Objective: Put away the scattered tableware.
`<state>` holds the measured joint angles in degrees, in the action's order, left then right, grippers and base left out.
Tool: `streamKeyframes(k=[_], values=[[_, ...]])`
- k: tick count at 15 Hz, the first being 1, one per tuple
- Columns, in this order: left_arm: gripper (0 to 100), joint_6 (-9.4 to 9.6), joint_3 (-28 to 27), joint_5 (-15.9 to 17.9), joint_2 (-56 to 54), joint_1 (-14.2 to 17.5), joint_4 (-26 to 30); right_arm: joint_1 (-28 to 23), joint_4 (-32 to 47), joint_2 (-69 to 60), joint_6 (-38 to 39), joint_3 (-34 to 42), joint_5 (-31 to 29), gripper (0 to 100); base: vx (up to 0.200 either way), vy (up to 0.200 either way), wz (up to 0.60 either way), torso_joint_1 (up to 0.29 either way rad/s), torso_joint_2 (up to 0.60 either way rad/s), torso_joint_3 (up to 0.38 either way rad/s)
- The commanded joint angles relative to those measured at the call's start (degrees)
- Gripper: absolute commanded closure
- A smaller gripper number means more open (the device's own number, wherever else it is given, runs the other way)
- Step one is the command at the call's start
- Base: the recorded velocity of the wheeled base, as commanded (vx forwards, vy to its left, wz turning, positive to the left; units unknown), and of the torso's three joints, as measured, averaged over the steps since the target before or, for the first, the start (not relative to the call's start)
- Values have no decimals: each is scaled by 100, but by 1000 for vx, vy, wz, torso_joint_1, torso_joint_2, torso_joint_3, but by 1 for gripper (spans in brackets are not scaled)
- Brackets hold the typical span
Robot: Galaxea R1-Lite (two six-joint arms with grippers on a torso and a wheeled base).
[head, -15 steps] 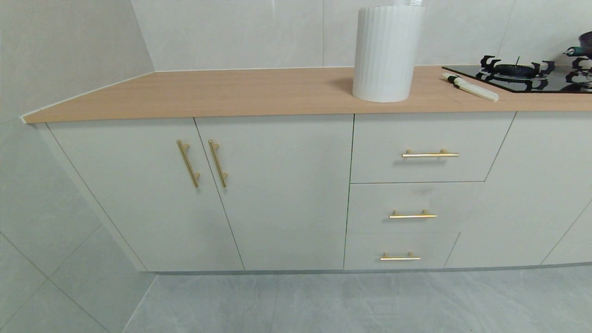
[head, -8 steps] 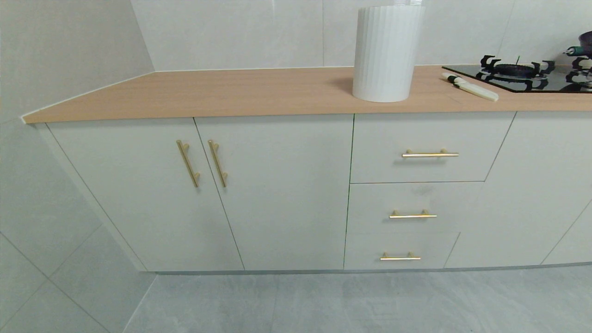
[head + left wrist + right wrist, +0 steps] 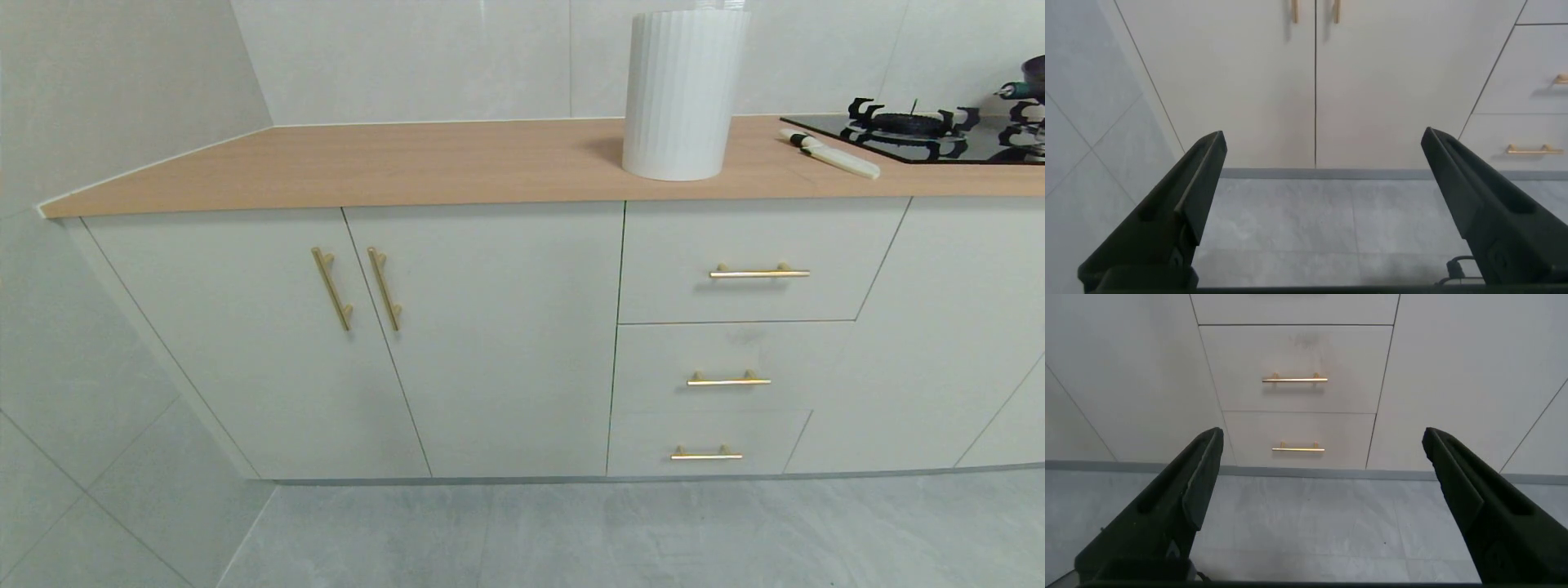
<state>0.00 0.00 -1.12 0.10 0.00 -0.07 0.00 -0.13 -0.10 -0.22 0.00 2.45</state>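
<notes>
Left gripper [image 3: 1323, 140]: hangs low over the grey floor [image 3: 1306, 220], facing the double cupboard doors [image 3: 1241, 82]. Holds nothing, fingers [image 3: 1184, 204] spread wide apart.

Right gripper [image 3: 1323, 437]: also hangs low over the floor, facing the two lower drawers [image 3: 1294, 396]. Holds nothing, fingers [image 3: 1180, 498] likewise spread wide.

On the wooden bench [image 3: 367, 163]: a pale knife [image 3: 829, 153] with a dark band near one end, lying flat, set at a slant. Lies just beside the front left corner of the black hob [image 3: 922, 135], the long pale end pointing toward the bench's front edge. Well apart from both grippers.

To the knife's left, near but not touching: a tall white ribbed canister [image 3: 684, 94], standing upright toward the front of the bench.

Below the bench: two doors shut, with a pair of upright gold handles [image 3: 359, 288] side by side. Right of them, a stack of three shut drawers, each with a level gold bar.
</notes>
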Motion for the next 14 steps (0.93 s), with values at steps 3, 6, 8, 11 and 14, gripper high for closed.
streamKeyframes(k=[3, 6, 8, 11, 14], values=[[0, 0, 0, -2, 8, 0, -1, 0, 22, 19, -4, 0, 1, 0, 0, 0, 0, 0, 0, 0], [0, 105, 0, -2, 8, 0, 7, 0, 22, 19, -4, 0, 1, 0, 0, 0, 0, 0, 0, 0], [0, -18, 0, -2, 8, 0, -1, -9, 22, 19, -4, 0, 1, 0, 0, 0, 0, 0, 0, 0], [0, -18, 0, -2, 8, 0, -1, -9, 22, 19, -4, 0, 1, 0, 0, 0, 0, 0, 0, 0], [0, -9, 0, -2, 8, 0, -1, 0, 22, 19, -4, 0, 10, 0, 67, 0, 0, 1, -1, 4]])
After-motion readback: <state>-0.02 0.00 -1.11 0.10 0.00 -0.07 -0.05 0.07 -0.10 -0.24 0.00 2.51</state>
